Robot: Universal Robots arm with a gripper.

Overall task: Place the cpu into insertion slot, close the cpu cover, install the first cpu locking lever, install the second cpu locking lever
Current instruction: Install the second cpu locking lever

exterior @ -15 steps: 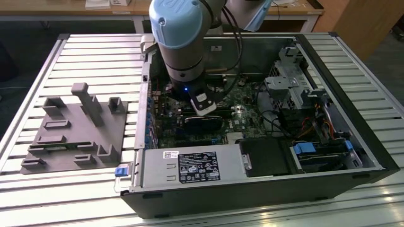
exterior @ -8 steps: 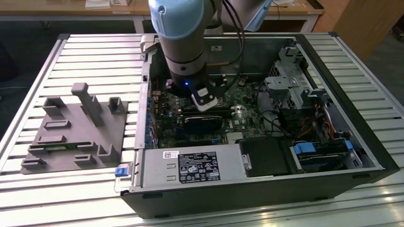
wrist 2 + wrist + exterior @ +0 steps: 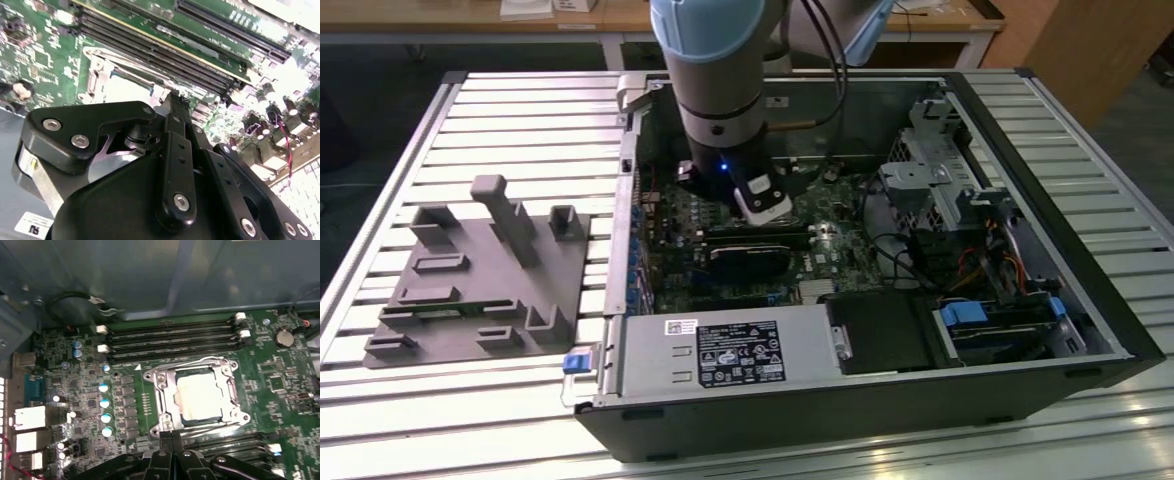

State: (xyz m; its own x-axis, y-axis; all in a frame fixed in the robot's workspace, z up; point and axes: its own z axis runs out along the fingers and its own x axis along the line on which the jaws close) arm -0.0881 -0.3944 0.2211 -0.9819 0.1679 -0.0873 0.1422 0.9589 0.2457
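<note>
In the first wrist view the cpu [image 3: 200, 394] lies flat as a pale square inside the insertion slot [image 3: 161, 416] on the green motherboard. The cpu cover [image 3: 167, 390], a silvery frame, lies down around the chip. A thin wire lever [image 3: 187, 363] runs along the socket's edge nearest the memory slots. My gripper [image 3: 170, 436] is shut, its black fingertips pressed together at the socket's opposite edge with nothing seen between them. The second wrist view looks over the gripper [image 3: 176, 97] to the cover [image 3: 125, 75] just beyond the tips. In the exterior view the gripper [image 3: 763, 200] reaches down into the open computer case.
Long black memory slots [image 3: 170, 337] run beside the socket, and more [image 3: 225, 442] lie next to the fingertips. Blue capacitors [image 3: 105, 410] and a coin battery [image 3: 284, 337] stand on the board. A silver-grey power supply box [image 3: 720, 352], a drive cage [image 3: 927, 190] and the case walls surround the board. A grey fixture [image 3: 480, 285] sits outside.
</note>
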